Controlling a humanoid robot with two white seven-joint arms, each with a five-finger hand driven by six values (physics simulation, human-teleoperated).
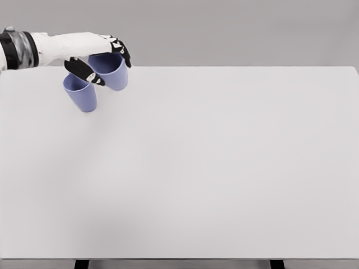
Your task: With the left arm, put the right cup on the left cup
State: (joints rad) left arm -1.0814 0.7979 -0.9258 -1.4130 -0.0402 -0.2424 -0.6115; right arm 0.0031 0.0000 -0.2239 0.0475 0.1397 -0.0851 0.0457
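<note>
Two lavender-blue cups show at the upper left of the head view. One cup (80, 94) stands on the white table (202, 168) near its far left edge. The other cup (112, 72) is held just to its right and slightly higher, tilted, by my left hand (104, 64). The thumb (84, 72) crosses in front between the two cups and the other fingers (122, 50) wrap over the held cup's far rim. The held cup's side is close to the standing cup; I cannot tell whether they touch. The left arm comes in from the upper left edge.
The table's far edge (235, 66) runs just behind the cups and its left side lies close by. Two dark table legs (82, 264) show below the front edge.
</note>
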